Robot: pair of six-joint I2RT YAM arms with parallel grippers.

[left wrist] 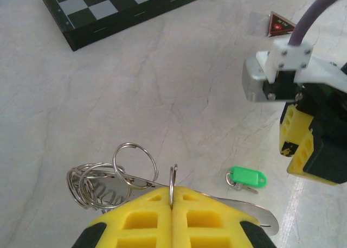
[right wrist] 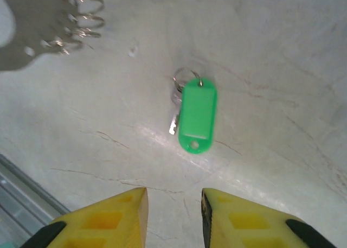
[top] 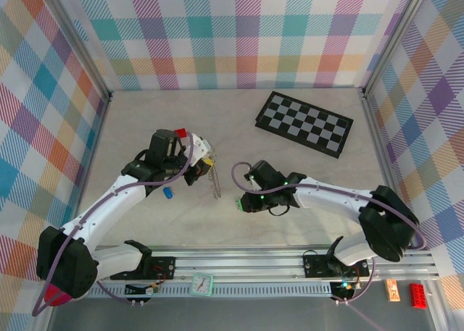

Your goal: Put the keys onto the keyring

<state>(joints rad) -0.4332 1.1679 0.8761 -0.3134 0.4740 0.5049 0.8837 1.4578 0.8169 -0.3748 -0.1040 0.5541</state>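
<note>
**Green-tagged key: lies at 12 o'clock from the open right gripper**

- Right gripper: jaws parted, nothing between them, poised above the table. The gap looks a little wider than the key's tag.
- Green key: flat on the table, apart from both fingertips. Its long axis runs about 12 to 6 in the right wrist view. The small split ring and metal blade are at the 12 o'clock end and the tag's punched hole is at the 6 o'clock end, nearest the gripper. The jaws stand at 9 and 3, so they would close across the tag's long edges.
- Left gripper: pinched tight on one ring of the keyring, whose other loops hang bunched at 9 o'clock.
- Blue key: on the table at about 7 o'clock from the left gripper in the top view, beside that forearm.
- Judgement: the right arm is the nearer one; a straight drop forward should reach the tag.
</note>
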